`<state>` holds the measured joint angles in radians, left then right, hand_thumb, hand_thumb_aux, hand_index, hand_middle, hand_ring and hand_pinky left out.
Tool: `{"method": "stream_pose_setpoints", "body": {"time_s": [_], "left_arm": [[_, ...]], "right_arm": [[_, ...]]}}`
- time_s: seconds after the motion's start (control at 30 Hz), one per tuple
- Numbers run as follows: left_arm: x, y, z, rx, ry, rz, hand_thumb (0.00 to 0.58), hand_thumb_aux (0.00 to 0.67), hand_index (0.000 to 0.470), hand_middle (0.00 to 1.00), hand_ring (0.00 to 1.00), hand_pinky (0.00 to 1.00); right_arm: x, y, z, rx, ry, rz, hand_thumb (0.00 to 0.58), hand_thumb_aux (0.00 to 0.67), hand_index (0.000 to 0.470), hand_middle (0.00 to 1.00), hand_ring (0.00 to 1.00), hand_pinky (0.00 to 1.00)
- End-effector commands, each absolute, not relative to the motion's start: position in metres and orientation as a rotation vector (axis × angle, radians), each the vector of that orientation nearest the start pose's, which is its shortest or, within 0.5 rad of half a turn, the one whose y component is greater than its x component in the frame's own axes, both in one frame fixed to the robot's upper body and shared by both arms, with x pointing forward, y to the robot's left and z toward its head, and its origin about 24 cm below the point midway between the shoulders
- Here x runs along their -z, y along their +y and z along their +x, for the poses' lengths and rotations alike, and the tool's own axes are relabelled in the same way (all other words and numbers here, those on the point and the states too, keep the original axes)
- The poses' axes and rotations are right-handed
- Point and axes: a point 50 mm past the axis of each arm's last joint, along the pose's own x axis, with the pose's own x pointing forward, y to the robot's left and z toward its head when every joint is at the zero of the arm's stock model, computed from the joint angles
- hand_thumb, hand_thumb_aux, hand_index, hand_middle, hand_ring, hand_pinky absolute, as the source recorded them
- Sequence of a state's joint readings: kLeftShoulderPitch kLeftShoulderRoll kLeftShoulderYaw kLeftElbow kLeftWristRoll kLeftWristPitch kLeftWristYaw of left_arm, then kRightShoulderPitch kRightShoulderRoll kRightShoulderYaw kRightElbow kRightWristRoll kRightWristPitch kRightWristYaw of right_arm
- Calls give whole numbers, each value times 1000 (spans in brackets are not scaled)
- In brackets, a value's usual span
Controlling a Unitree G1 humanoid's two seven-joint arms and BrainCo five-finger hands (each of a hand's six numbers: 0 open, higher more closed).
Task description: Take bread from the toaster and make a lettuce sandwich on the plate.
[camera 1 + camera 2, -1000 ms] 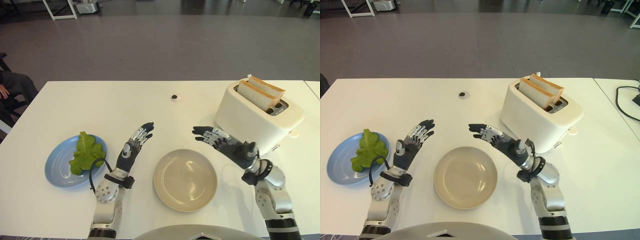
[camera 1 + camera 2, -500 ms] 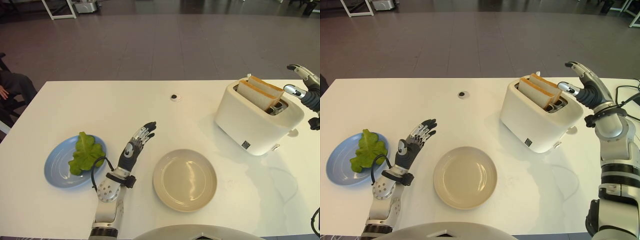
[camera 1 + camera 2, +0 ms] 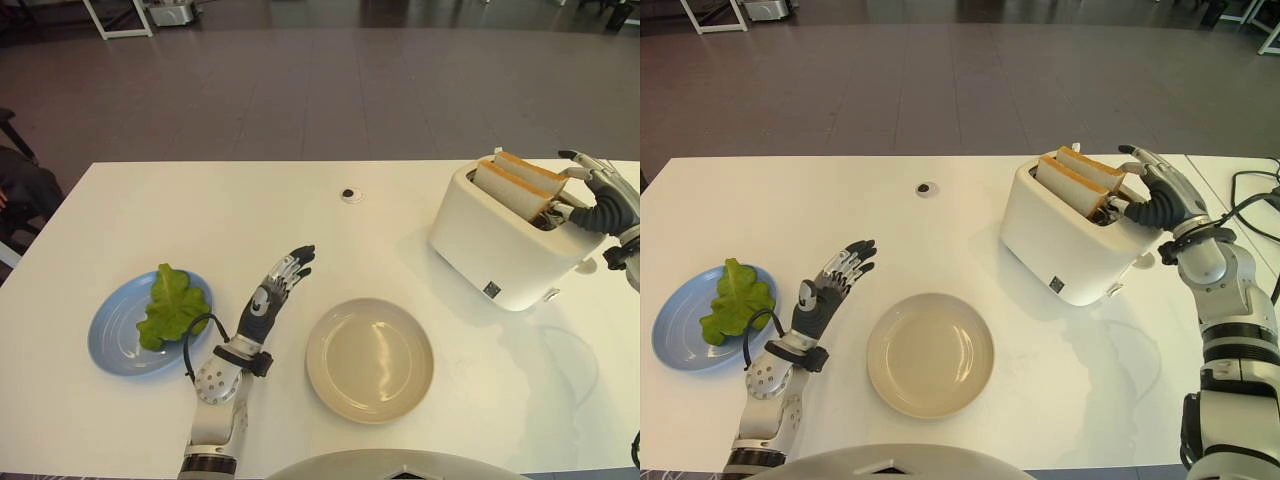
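Now at the toaster (image 3: 1060, 245): right hand (image 3: 1162, 200) brought to the bread (image 3: 1077, 180)

Carried within one second from low beside the beige plate (image 3: 877, 340), up past the far end of the toaster, then down against the ends of the two slices; touching or just beside them; closed on a slice or not, impossible to tell; judged the start of the first lift, with both slices upright in the slots and nothing on the beige plate. Left hand (image 3: 825, 295) unmoved over the tabletop (image 3: 940, 235), released, fingers (image 3: 852, 262) straight, between the blue plate (image 3: 670, 335) and the beige one. Toaster smooth, glossy, cream, round-cornered; bread pale with tan crust, square-cut, probably light and crumbly; lettuce (image 3: 738, 298) crinkled, green, lying on the glazed blue plate; beige plate round, shallow.
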<state>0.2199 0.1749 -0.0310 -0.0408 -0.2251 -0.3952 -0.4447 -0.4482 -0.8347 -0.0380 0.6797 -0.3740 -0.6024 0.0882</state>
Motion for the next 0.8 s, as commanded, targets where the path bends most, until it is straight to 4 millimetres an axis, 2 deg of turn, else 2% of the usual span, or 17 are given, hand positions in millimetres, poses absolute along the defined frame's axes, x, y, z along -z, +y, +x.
{"method": "stream_pose_setpoints", "body": {"time_s": [0.03, 0.07, 0.1, 0.13, 0.33, 0.43, 0.53, 0.67, 0.73, 0.8], "left_arm": [[-42, 168, 201, 409, -215, 22, 0, 0, 0, 0, 0, 0], [-42, 168, 201, 409, -215, 23, 0, 0, 0, 0, 0, 0], [-42, 168, 201, 409, -214, 24, 0, 0, 0, 0, 0, 0], [-42, 169, 201, 409, -214, 25, 0, 0, 0, 0, 0, 0], [-41, 169, 201, 410, -214, 28, 0, 0, 0, 0, 0, 0], [-41, 169, 202, 411, -215, 29, 0, 0, 0, 0, 0, 0], [-42, 167, 202, 413, -218, 31, 0, 0, 0, 0, 0, 0], [-43, 167, 201, 409, -226, 32, 0, 0, 0, 0, 0, 0], [-44, 167, 201, 406, -230, 32, 0, 0, 0, 0, 0, 0], [-45, 167, 201, 406, -235, 33, 0, 0, 0, 0, 0, 0]], "right_arm": [[-144, -308, 312, -133, -260, -1099, 506, 431, 302, 0, 0, 0], [-143, -307, 312, -135, -259, -1094, 521, 457, 321, 0, 0, 0], [-142, -307, 313, -132, -259, -1089, 559, 544, 382, 0, 0, 0], [-142, -307, 313, -129, -258, -1076, 580, 670, 470, 0, 0, 0], [-139, -306, 316, -120, -257, -982, 580, 670, 470, 0, 0, 0], [-145, -308, 317, -97, -284, -895, 580, 670, 470, 0, 0, 0], [-168, -318, 315, -33, -368, -718, 580, 670, 470, 0, 0, 0], [-224, -341, 298, 48, -561, -430, 580, 670, 470, 0, 0, 0], [-244, -339, 286, -3, -632, -314, 580, 670, 470, 0, 0, 0], [-250, -325, 277, -112, -642, -207, 580, 670, 470, 0, 0, 0]]}}
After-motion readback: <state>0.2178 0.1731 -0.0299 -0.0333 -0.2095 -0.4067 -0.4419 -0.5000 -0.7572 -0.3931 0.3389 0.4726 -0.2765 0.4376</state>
